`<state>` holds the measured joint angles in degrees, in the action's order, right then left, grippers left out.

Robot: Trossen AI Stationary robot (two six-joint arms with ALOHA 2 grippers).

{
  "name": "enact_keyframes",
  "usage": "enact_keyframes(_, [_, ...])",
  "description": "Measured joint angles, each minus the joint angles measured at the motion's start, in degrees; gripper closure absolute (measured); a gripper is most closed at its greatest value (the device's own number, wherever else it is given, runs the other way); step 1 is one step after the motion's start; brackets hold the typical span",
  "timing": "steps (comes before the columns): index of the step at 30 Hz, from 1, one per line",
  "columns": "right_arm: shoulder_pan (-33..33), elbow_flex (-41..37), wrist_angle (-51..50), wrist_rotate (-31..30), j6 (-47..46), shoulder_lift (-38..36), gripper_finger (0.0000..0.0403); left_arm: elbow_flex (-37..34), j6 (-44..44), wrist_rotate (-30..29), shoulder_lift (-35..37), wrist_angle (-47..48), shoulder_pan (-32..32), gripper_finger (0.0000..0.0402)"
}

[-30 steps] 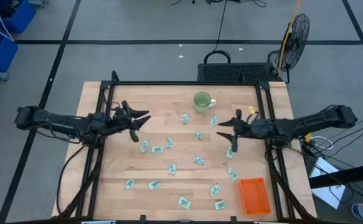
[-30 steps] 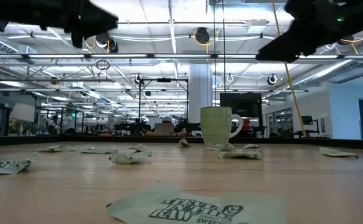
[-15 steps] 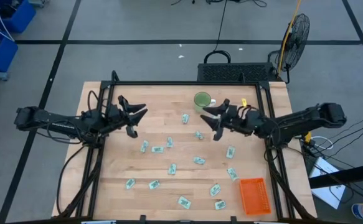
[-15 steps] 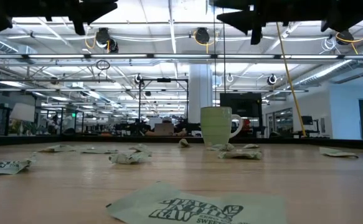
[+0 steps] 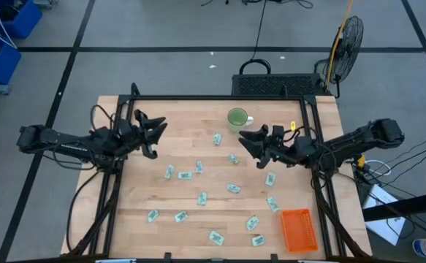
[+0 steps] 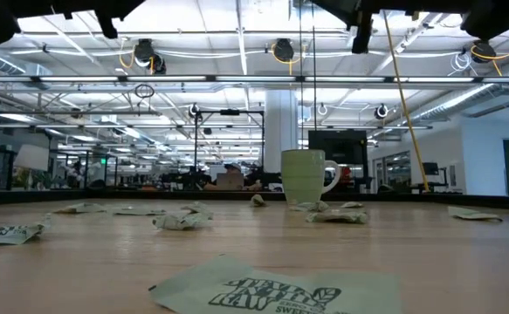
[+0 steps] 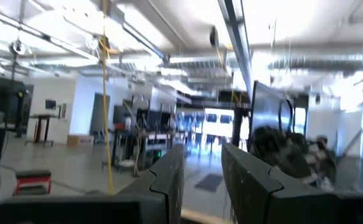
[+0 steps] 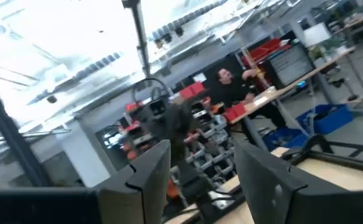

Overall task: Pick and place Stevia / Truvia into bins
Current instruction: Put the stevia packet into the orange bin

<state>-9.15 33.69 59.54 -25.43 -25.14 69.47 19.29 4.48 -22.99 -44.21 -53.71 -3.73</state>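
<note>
Sachets (image 5: pixel 198 179): lie flat, scattered over the table (image 5: pixel 125 212), long axes pointing various ways.
Orange tray (image 5: pixel 298 229): long axis front-to-back.
Green mug (image 5: pixel 237 118): upright near the right gripper (image 5: pixel 250 143).
Right gripper: jaws apart, empty.
Left gripper (image 5: pixel 154 128): jaws apart, empty.

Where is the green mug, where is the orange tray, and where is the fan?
green mug (image 5: pixel 236 117): high view, on its round opening.
orange tray (image 5: pixel 298 229): high view, on the middle of its floor.
fan (image 5: pixel 349 38): high view, on its round wire cage.
</note>
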Motion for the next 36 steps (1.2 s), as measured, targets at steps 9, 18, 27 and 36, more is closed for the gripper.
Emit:
enact_keyframes(9, [-0.7, 0.0, 2.3, 1.8, -1.5, 0.0, 0.0232, 0.0, 3.0, -6.8, -0.1, -3.2, 0.0, 0.0289])
enact_keyframes(18, [-0.6, 0.0, 2.4, 1.6, 1.7, -0.1, 0.0232, 0.0, 4.4, -7.1, -0.1, -3.0, 1.6, 0.0289])
enact_keyframes(27, [-0.6, 0.0, 0.1, 1.5, 2.3, -0.1, 0.0232, 0.0, 0.6, -7.0, -0.1, 3.6, 2.2, 0.0289])
enact_keyframes(36, [-0.6, 0.0, -18.7, 4.7, 11.6, -0.4, 0.0232, 0.0, -3.4, -2.4, -0.1, 12.6, 2.2, 0.0289])
